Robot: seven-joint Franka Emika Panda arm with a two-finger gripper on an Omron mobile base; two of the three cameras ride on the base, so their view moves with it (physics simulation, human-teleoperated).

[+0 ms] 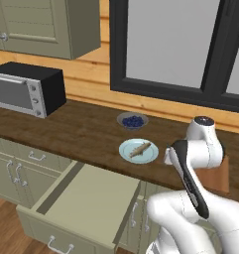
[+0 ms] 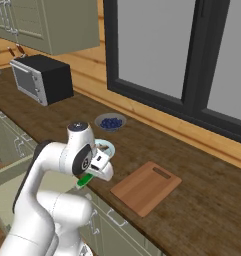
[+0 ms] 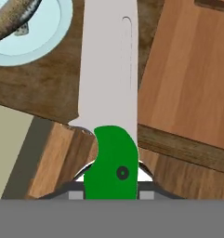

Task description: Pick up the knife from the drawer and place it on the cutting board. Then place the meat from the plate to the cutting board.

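**Knife held above the counter edge, between plate and cutting board**

Knife (image 3: 109,107) is clamped by its green handle in the gripper (image 2: 88,178), the jaws closed on either side of the handle and the grey blade running forward from the hand. It hangs over the dark wooden counter (image 1: 81,131), with the plate (image 3: 48,37) off to one side of the blade and the cutting board (image 3: 187,69) to the other. The piece looks light, rigid and smooth-sided; the handle is the sound place to hold it, and a grip so near the handle's end may let the blade pivot when set down.

The hand view gives the grip itself and the blade's line relative to the board edge, neither of which the base views resolve. In the right base view a sliver of green shows under the hand, and the whole board with its handle slot lies apart to the arm's right. The left base view adds the open drawer (image 1: 86,203), its pale inside bare, the meat (image 1: 140,149) lying on the plate, and a bowl of berries (image 1: 132,120) behind it.
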